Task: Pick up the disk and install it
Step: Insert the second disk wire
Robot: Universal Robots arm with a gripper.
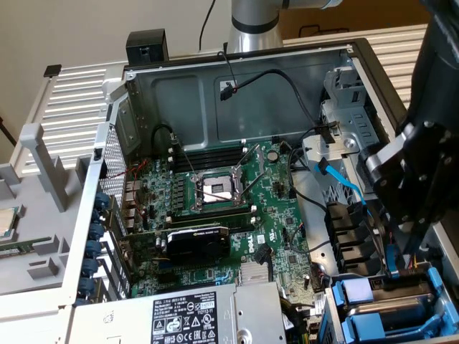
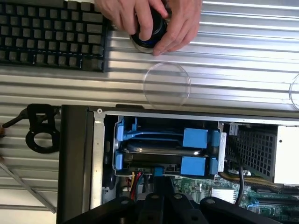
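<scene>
- The disk [image 2: 161,148] sat in the drive cage at the corner of the open computer case [image 1: 237,86], its grey metal body showing between bright blue rails; in the exterior view the same blue-framed bay [image 1: 391,304] lay at the lower right of the case.
- The gripper [image 1: 412,183] hung just above that bay, on the exterior view's right, its dark body blocking part of the cage; in the wrist view its black housing [image 2: 159,205] stood close to the blue rails.
- The jaws were together, and nothing could be seen clamped between them.
- The disk lay straight ahead of the jaws in the wrist view, near but apart, with its long axis running along the case's side wall, parallel to the blue rails.
- Outside the case, on the ribbed metal worktop [image 2: 243,51], a person's hands [image 2: 152,18] held a round black knob-like object beside a keyboard [image 2: 51,32].
- The disk appeared seated in its bay already, though how fully it was pushed home could not be judged.
</scene>
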